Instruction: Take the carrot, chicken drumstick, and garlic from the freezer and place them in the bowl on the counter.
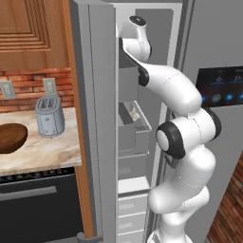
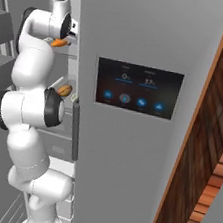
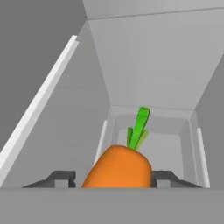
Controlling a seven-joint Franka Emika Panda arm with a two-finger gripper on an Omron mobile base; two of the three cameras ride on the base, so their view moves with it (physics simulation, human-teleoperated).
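Note:
The carrot (image 3: 118,168), bright orange with a green top, sits between the two dark fingertips of my gripper (image 3: 113,178), which is shut on its sides. It hangs over a white bin high inside the freezer (image 1: 163,28). From the right side the carrot (image 2: 58,43) shows as an orange tip by the hand. The golden-brown chicken drumstick (image 2: 64,90) lies on a lower shelf behind the arm. The pale garlic (image 1: 135,114) rests in a clear middle-level bin. The dark wooden bowl (image 1: 9,137) stands on the marble counter at the left.
A grey toaster (image 1: 49,116) stands on the counter right of the bowl. The open freezer door (image 1: 97,118) rises between counter and arm. The shut fridge door with a dark display panel (image 2: 137,87) is at the right, beside a brick wall (image 2: 204,147).

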